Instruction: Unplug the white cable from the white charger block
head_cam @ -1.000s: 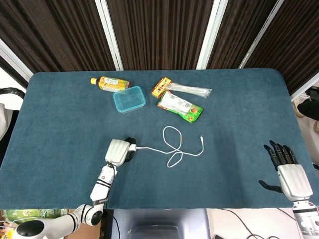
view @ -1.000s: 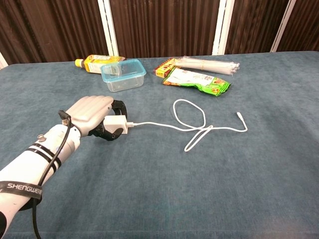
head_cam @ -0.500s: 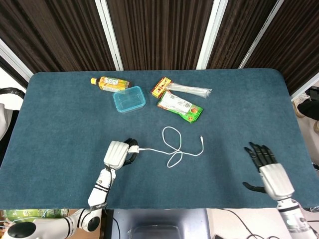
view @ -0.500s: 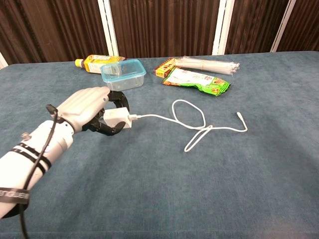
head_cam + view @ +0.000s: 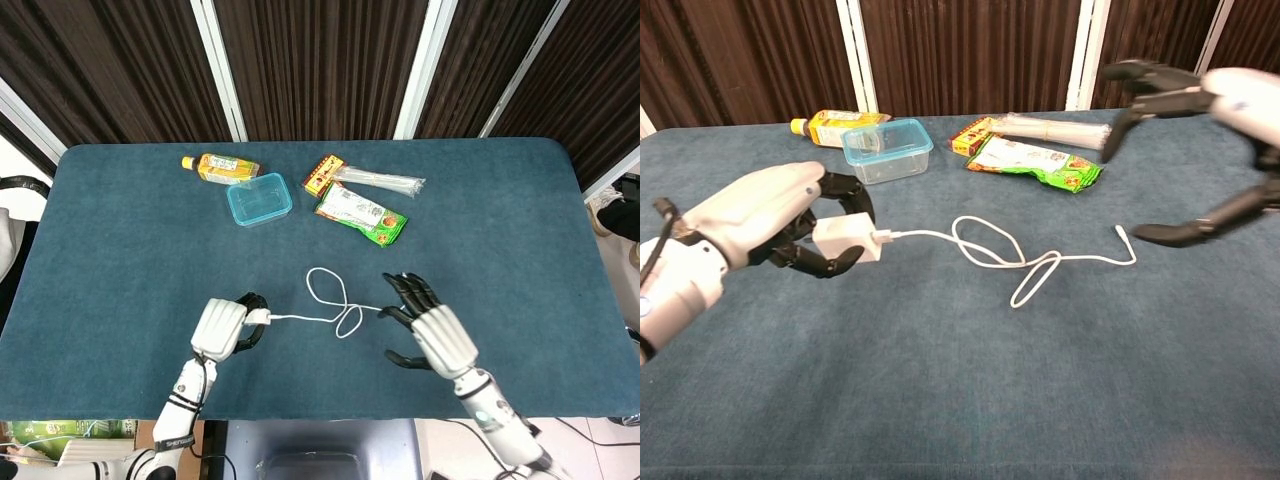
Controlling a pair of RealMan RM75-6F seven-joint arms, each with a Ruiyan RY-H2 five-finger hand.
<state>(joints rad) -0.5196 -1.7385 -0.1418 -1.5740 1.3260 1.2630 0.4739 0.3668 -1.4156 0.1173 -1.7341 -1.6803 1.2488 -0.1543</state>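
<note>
My left hand (image 5: 222, 326) holds the white charger block (image 5: 256, 317) between thumb and fingers, lifted off the blue table near its front edge. The chest view shows this left hand (image 5: 765, 215) with the block (image 5: 845, 240) pointing right. The white cable (image 5: 300, 318) is plugged into the block and runs right in loose loops over the cloth. In the chest view the cable (image 5: 920, 234) ends in a small free plug (image 5: 1120, 232). My right hand (image 5: 432, 332) hovers open, fingers spread, just right of the loops; the chest view shows it (image 5: 1230, 105) above the free plug.
At the back of the table lie a yellow drink bottle (image 5: 220, 167), a blue lidded box (image 5: 259, 199), a green snack pack (image 5: 362, 213) and a red pack with clear straws (image 5: 370, 180). The table's front edge runs just below both hands.
My left hand has lifted the block and drawn it toward the front edge and left, dragging the cable's loops along. My right hand has swung in from the right edge to hover beside the cable.
</note>
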